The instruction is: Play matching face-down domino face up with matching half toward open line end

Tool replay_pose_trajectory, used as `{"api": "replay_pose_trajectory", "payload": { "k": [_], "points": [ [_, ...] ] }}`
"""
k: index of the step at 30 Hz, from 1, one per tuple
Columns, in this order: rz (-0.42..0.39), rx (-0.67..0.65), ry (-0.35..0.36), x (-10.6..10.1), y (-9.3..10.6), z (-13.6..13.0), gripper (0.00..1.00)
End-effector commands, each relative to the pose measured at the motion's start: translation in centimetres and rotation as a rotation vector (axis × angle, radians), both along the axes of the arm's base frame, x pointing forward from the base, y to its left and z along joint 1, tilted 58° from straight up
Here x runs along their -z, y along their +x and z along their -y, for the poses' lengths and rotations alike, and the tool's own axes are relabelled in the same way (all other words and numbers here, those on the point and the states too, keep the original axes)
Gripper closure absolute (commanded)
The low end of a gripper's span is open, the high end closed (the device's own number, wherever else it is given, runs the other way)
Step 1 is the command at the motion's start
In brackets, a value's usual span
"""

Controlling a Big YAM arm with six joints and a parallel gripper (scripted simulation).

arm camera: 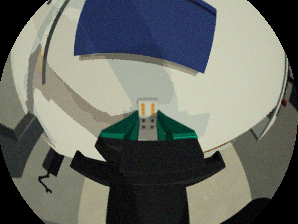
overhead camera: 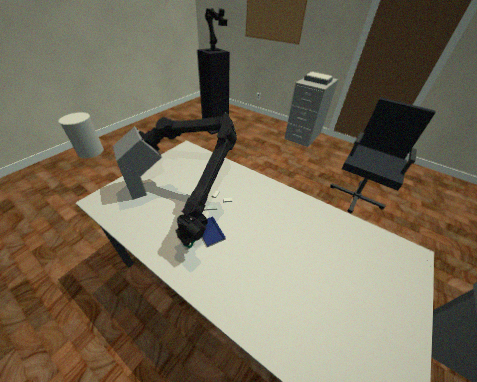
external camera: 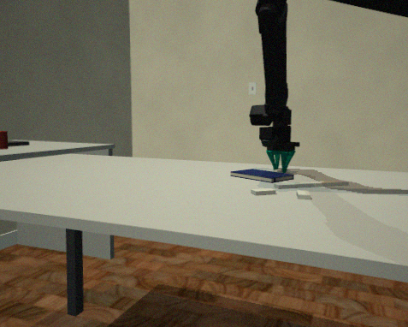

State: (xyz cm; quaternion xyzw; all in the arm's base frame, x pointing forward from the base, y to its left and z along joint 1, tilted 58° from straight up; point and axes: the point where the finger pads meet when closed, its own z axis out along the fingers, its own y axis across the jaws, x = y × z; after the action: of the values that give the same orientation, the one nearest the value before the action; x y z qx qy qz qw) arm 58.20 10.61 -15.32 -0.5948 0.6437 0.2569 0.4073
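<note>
a domino with orange and dark pips (arm camera: pixel 148 108); two white dominoes (overhead camera: pixel 227 200) (external camera: pixel 263 192) lying flat, apart.

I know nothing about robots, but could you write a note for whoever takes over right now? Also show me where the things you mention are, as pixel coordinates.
Gripper (overhead camera: pixel 189 245) (external camera: pixel 280 170) (arm camera: pixel 147 113): closed on a domino (arm camera: pixel 148 107), pips visible.
Nearby: blue book (overhead camera: pixel 214 232) (external camera: pixel 260 175) (arm camera: pixel 145 30); two small pale pieces (overhead camera: pixel 227 200) (external camera: pixel 263 192) beyond it.
Done: domino gripped; whether it matches or meets the line, I can't tell.
Left: check placement, let go, end with arm touching nothing.

Beyond the gripper, a dark blue book (overhead camera: pixel 214 232) (external camera: pixel 260 175) (arm camera: pixel 145 32) lies flat on the tabletop, just beside it, while a black office chair (overhead camera: pixel 384 140) and gray filing cabinet (overhead camera: pixel 306 110) stand well apart on the floor.
</note>
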Motion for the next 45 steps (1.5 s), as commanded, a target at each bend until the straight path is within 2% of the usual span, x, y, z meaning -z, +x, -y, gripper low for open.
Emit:
{"api": "replay_pose_trajectory", "payload": {
  "k": [1,11,12,28,29,38,45],
  "points": [
    [-0.005,-0.003,0.007,0.4,-0.1,-0.3,0.79],
    [-0.01,-0.006,0.011,0.7,-0.2,-0.6,0.79],
    [0.003,0.004,0.003,-0.2,0.1,0.2,0.79],
    [-0.013,-0.008,0.016,0.6,-0.4,-0.7,0.79],
    [0.003,0.003,0.007,-0.4,0.0,0.5,0.79],
    [-0.017,-0.008,0.02,-1.5,-1.2,2.6,0.79],
    [-0.017,-0.008,0.02,-1.5,-1.2,2.6,0.79]
  ]
}}
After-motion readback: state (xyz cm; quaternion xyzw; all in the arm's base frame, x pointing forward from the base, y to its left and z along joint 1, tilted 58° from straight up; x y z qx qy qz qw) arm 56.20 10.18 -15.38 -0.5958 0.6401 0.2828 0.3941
